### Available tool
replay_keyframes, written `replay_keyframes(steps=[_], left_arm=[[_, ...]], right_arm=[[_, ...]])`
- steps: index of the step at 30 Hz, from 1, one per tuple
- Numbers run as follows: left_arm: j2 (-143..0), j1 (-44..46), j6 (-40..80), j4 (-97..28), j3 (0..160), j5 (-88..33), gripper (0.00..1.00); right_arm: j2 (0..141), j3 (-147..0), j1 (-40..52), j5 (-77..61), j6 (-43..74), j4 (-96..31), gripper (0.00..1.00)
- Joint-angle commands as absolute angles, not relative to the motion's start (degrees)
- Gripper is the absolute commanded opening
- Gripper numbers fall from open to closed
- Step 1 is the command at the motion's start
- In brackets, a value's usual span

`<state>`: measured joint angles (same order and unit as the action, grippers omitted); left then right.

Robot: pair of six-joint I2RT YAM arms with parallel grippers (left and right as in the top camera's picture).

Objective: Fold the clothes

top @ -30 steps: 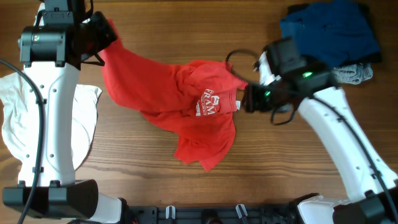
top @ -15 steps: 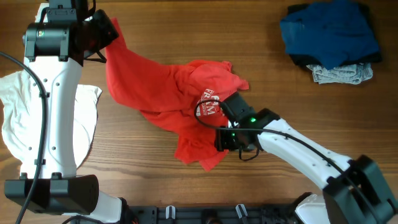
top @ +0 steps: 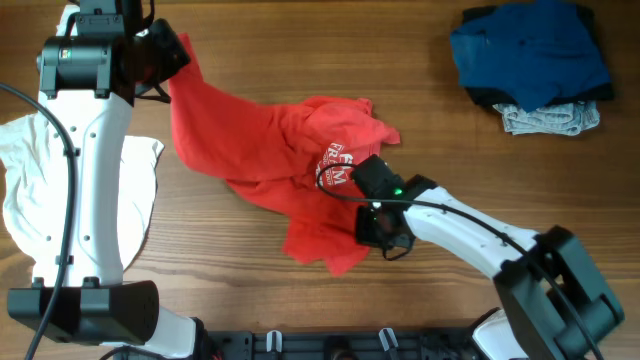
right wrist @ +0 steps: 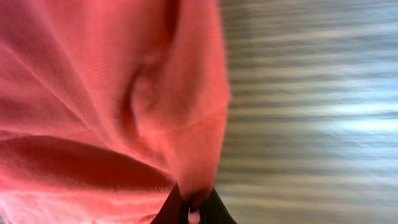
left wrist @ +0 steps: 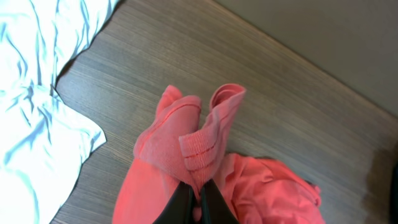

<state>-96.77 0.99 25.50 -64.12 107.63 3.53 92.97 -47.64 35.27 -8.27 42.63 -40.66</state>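
The red T-shirt [top: 270, 150] with white chest lettering lies crumpled across the middle of the wooden table [top: 300, 40]. My left gripper [top: 165, 55] is shut on its upper left corner, which is lifted off the table; in the left wrist view the bunched red hem [left wrist: 205, 143] stands between the black fingers [left wrist: 177, 208] of the left gripper [left wrist: 200, 202]. My right gripper [top: 375, 222] is shut on the shirt's lower right edge. A fold of red cloth [right wrist: 186, 149] is pinched in the right gripper [right wrist: 193, 208].
A large white shirt [top: 30, 190] lies at the left edge, partly under the left arm; the white shirt [left wrist: 37, 93] also shows in the left wrist view. A dark blue garment [top: 530, 50] lies over a grey piece [top: 550, 118] at the back right.
My right arm has swung from the shirt's right side down to its lower right edge, and the gripper has shut on the cloth there. The left gripper keeps its hold.
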Motion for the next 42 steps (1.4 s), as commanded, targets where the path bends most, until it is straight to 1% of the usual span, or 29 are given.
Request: replay_keyframes(steps=[1, 6, 11, 13, 17, 20, 24, 28, 31, 33, 34, 35, 37, 40, 42], left_arm=[[-97.3, 0.45, 24.18, -63.83, 108.22, 5.13, 0.04], [-96.42, 0.47, 24.21, -64.45, 108.42, 5.15, 0.04], [-91.0, 0.47, 24.18, -69.78, 110.87, 4.82, 0.06], [-87.66, 0.47, 24.16, -71.7, 110.91, 4.82, 0.06], [-82.48, 0.47, 24.18, -74.04, 110.91, 4.82, 0.06], [-83.05, 0.47, 24.23, -73.54, 110.89, 4.82, 0.04], [-90.06, 0.47, 24.18, -72.53, 110.89, 4.91, 0.04], [-100.22, 0.49, 24.18, -66.08, 110.89, 4.12, 0.04], [-106.59, 1.08, 23.07, -69.36, 110.89, -0.71, 0.04], [-108.62, 2.15, 19.68, -74.32, 110.89, -1.02, 0.08], [-109.16, 2.85, 18.46, -77.38, 110.67, -1.02, 0.13], [-109.16, 3.4, 18.13, -79.59, 110.59, -1.02, 0.15], [-109.16, 4.25, 16.88, -82.02, 110.56, -1.04, 0.18], [-109.21, 6.11, 15.09, -84.16, 109.47, -1.04, 0.26], [-109.21, 7.7, 13.21, -84.23, 106.67, -1.26, 0.37]], right_arm=[[82.28, -54.63, 32.1, -4.93, 39.75, -46.7, 0.04], [69.49, -66.98, 28.14, -0.82, 34.39, -60.47, 0.04], [62.35, -76.88, 27.66, 2.11, 34.52, -73.08, 0.04], [60.47, -78.3, 27.66, 2.2, 34.59, -75.59, 0.04], [58.48, -78.39, 27.66, 5.63, 36.18, -78.35, 0.04], [59.24, -78.39, 27.66, 7.94, 36.16, -78.48, 0.04], [62.35, -78.39, 27.66, 9.26, 35.97, -76.69, 0.04], [66.83, -78.39, 27.66, 9.21, 35.16, -73.1, 0.04], [70.37, -78.37, 27.66, 9.21, 34.89, -69.49, 0.04], [72.01, -78.37, 27.66, 9.26, 34.89, -67.61, 0.05], [73.28, -78.37, 27.22, 9.28, 34.5, -66.02, 0.04], [74.02, -78.37, 26.48, 9.23, 34.41, -65.14, 0.04], [75.11, -78.37, 25.32, 9.17, 33.67, -63.99, 0.04], [77.3, -78.37, 22.85, 7.81, 31.81, -61.87, 0.04], [78.41, -78.37, 21.45, 5.74, 30.26, -60.64, 0.04]])
